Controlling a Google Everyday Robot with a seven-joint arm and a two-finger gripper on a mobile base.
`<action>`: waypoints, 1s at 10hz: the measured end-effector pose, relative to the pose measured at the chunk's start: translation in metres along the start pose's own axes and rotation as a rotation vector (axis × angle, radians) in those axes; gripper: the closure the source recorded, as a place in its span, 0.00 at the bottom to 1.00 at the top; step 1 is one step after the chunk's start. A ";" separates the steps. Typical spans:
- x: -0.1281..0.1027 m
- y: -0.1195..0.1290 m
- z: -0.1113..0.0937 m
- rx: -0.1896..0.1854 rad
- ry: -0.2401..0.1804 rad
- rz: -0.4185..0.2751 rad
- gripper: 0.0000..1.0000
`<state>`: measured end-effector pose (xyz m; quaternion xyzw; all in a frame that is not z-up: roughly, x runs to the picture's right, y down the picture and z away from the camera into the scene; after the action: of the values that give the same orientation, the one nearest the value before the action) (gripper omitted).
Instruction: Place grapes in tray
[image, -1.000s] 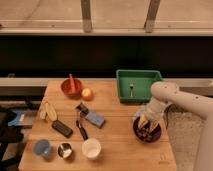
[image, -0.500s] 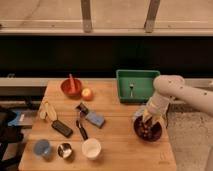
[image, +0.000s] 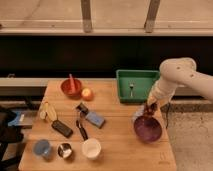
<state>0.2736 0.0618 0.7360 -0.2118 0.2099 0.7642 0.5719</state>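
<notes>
Grapes, a small dark red-purple bunch, are up in the air, pinched at the tip of the robot's two-finger gripper! The gripper hangs just off the tray's near right corner, outside the wall of that rectangular green plastic tray. The white robot arm arches down to it from beyond the tray's right side. The bunch is small and dark against the gripper and hard to read in detail, but it is outside the tray.

Directly below, nearer the camera than the tray, a round purple bowl stands on the light wooden table. The grapes hang just above its far rim, apart from it.

Inside the tray, one small pale utensil lies on the floor near the middle.

Left of the tray, a round orange-yellow fruit sits just beside a red bowl with a reddish stick standing in it. Further left of the tray and nearer the camera lie a yellow banana, a flat black rectangular object, a blue box and a dark-handled tool. Well in front of the tray, along the table's near edge, a white cup, a small metal cup and a blue cup line up.
</notes>
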 end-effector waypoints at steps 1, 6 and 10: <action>-0.021 0.001 -0.011 -0.003 -0.040 0.010 1.00; -0.113 0.005 -0.036 -0.055 -0.206 0.048 1.00; -0.166 0.012 -0.038 -0.129 -0.268 0.066 1.00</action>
<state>0.3076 -0.0926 0.7996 -0.1375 0.0890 0.8159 0.5545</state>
